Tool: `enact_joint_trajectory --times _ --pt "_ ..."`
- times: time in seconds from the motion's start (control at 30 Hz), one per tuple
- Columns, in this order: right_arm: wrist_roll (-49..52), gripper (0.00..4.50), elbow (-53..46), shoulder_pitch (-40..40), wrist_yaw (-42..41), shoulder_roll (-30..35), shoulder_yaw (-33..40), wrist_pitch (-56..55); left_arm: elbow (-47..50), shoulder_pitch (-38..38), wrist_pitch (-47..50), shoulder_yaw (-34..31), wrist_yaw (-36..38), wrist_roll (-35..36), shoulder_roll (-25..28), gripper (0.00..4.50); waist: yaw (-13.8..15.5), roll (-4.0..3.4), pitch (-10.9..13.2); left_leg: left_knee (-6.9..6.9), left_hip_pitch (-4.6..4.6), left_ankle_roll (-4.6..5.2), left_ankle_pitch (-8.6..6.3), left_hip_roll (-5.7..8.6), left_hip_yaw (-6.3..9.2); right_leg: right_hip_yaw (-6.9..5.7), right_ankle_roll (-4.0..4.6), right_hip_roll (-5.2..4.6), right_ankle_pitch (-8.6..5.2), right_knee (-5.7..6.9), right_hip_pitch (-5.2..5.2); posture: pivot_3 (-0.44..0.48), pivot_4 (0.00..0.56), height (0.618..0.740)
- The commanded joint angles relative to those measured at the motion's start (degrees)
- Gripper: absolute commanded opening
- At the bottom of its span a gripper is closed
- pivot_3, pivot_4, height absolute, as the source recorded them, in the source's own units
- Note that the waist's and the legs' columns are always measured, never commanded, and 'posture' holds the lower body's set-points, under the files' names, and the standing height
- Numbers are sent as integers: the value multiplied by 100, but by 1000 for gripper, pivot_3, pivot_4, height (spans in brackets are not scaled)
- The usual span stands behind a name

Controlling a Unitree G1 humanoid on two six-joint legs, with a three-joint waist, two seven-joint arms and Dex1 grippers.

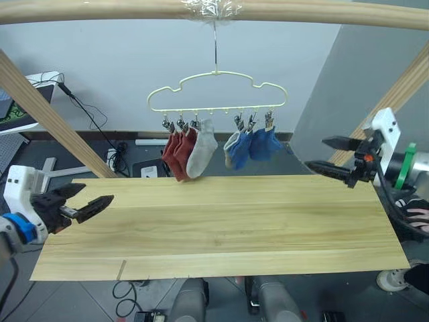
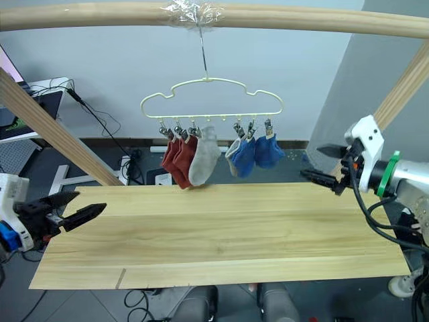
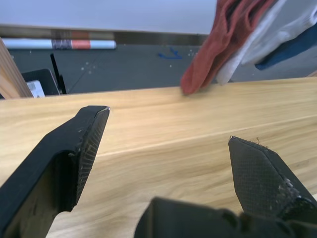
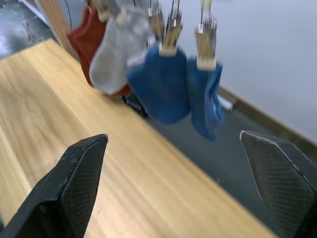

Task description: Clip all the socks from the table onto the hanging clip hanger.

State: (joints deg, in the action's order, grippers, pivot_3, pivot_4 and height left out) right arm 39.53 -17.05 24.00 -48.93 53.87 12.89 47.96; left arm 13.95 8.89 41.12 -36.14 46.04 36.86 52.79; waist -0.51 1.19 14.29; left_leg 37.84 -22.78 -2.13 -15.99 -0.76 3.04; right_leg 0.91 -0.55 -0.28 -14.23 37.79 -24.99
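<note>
The pale yellow clip hanger (image 1: pixel 216 92) hangs by its hook from the wooden bar above the table's far edge. Socks hang from its clips: two rust red socks (image 1: pixel 178 151) and a light grey sock (image 1: pixel 201 149) on the left, another grey sock (image 1: pixel 232 145) and two blue socks (image 1: pixel 258 145) on the right. The wooden table (image 1: pixel 221 231) carries no socks. My left gripper (image 1: pixel 94 198) is open over the table's left end, empty. My right gripper (image 1: pixel 330 155) is open at the table's far right corner, empty, a short way right of the blue socks (image 4: pixel 173 89).
A thick wooden frame bar (image 1: pixel 301 11) runs overhead, with slanted wooden posts (image 1: pixel 50 114) at both sides. Cables and a laptop (image 1: pixel 20 104) lie behind on the left. A wall stands behind the hanger.
</note>
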Motion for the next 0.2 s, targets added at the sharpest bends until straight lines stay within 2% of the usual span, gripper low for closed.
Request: enact_joint_trajectory --times 0.03,0.2 --pt "66 4500 -34 129 -73 31 39 18 86 -206 -44 -28 -33 38 -26 4449 41 8 5 0 -6 0 0 -1 0 -3 0 0 0 0 -5 90 238 740" --pt "18 4500 -51 114 15 -14 -30 32 62 -445 96 59 -63 175 -94 4449 65 9 7 -1 -13 0 0 0 8 -2 7 -4 5 1 -10 93 239 740"
